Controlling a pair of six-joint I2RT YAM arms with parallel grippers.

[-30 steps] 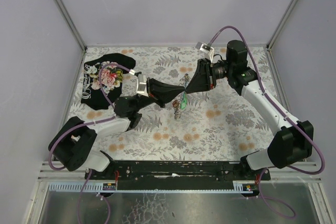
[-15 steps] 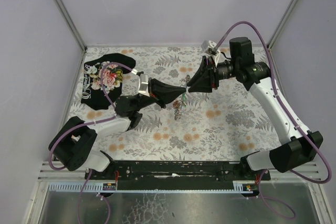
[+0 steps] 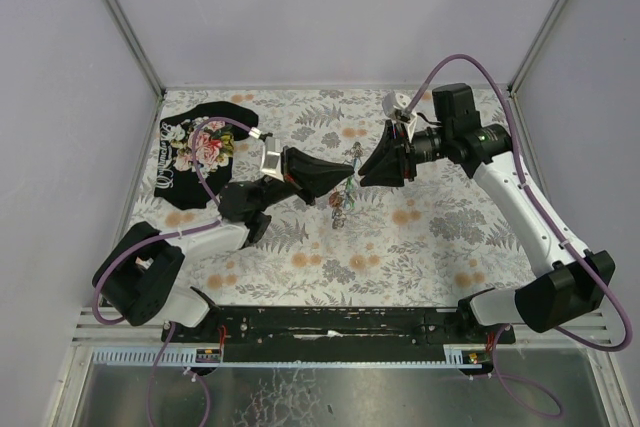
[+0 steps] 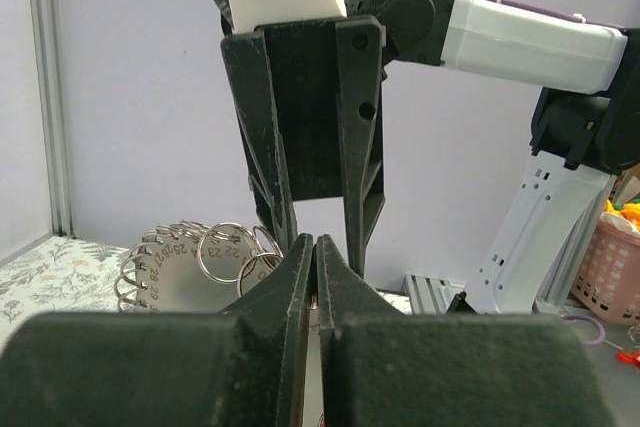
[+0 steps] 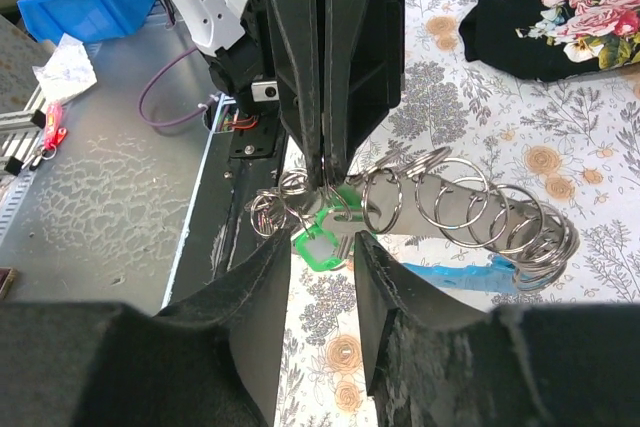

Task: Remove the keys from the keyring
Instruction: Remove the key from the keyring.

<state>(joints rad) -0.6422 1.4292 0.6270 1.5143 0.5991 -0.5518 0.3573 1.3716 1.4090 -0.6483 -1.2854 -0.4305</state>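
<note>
- A black cloth (image 3: 185, 187) printed with pink flowers lies flat at the far left corner.
- A leaf-and-flower patterned table cover (image 3: 420, 242) spreads beneath it.
- A blue bin (image 5: 85, 7) sits off the cover.

The keyring (image 3: 342, 197), mid-surface, is hemmed in from two sides. The left claw (image 3: 350, 175), clamped on it, comes in from the keyring's left. The right claw (image 3: 364, 173), jaws parted, meets it tip to tip from the keyring's right. Only a narrow slot shows between the right claw's fingers (image 5: 262, 287), and the keys (image 5: 314, 245) dangle across it. Far to the keyring's left and behind it, a black floral cloth (image 3: 200, 147) covers the corner. Directly behind the keyring and on its near side the surface (image 3: 400, 247) lies bare, leaving room to approach.
</note>
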